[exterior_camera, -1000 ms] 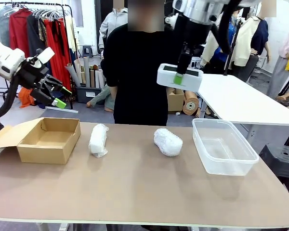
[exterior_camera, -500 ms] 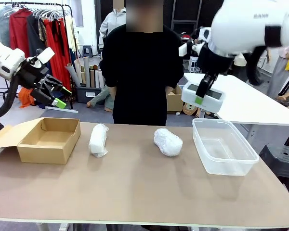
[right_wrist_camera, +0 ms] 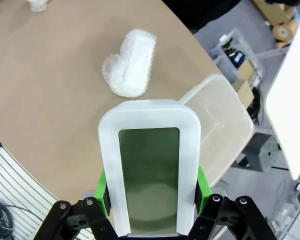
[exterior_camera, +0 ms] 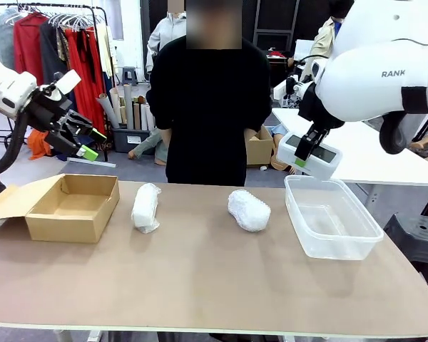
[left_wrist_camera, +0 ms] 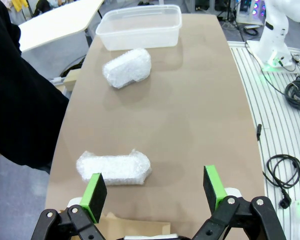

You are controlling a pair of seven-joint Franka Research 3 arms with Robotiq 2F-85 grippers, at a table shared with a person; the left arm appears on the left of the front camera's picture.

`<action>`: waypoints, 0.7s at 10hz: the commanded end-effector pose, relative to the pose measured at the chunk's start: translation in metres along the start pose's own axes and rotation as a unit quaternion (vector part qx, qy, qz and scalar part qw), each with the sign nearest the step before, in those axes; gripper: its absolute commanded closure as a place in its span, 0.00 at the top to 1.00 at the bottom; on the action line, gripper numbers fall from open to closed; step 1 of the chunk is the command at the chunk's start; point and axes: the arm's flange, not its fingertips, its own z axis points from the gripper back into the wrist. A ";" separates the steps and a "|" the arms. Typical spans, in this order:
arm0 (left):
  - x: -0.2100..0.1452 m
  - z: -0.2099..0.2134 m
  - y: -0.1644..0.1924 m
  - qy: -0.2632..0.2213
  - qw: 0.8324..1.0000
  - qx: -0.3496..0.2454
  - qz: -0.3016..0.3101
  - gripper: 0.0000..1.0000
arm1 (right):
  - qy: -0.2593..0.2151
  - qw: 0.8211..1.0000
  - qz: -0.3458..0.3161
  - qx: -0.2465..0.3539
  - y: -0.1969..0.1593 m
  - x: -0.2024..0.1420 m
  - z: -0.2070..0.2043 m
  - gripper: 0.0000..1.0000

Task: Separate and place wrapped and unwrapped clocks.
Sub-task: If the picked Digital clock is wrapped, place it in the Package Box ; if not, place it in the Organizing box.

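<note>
Presently | bare clock (exterior_camera: pixel 321 158) was clamped by right gripper (exterior_camera: pixel 300 160) above far rim of tub (exterior_camera: pixel 371 235), likely for drop-in | left gripper (left_wrist_camera: pixel 155 190) was held open, idle.

There are two wrapped clocks (exterior_camera: pixel 145 207) (exterior_camera: pixel 248 210), one bare clock (exterior_camera: pixel 325 159), one clear tub (exterior_camera: pixel 335 246) and one cardboard box (exterior_camera: pixel 64 229).

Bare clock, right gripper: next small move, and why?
Probably carry the bare clock a little farther over the clear tub, then lower it in. The right gripper is shut on the clock and holds it in the air above the tub's far corner, not over its middle, and the tub looks empty.
</note>
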 end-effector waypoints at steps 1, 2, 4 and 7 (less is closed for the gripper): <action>0.001 0.001 0.000 -0.001 1.000 0.000 -0.001 1.00 | 0.000 1.000 0.008 0.000 0.000 0.003 0.000 0.00; 0.001 0.001 0.000 -0.001 1.000 0.000 -0.001 1.00 | 0.000 1.000 0.008 0.000 0.000 0.003 0.000 0.00; 0.001 0.001 0.000 -0.001 1.000 0.000 -0.001 1.00 | 0.000 1.000 0.008 0.000 0.000 0.003 0.000 0.00; 0.001 0.001 0.000 -0.001 1.000 0.000 -0.001 1.00 | 0.000 1.000 0.008 0.000 0.000 0.003 0.000 0.00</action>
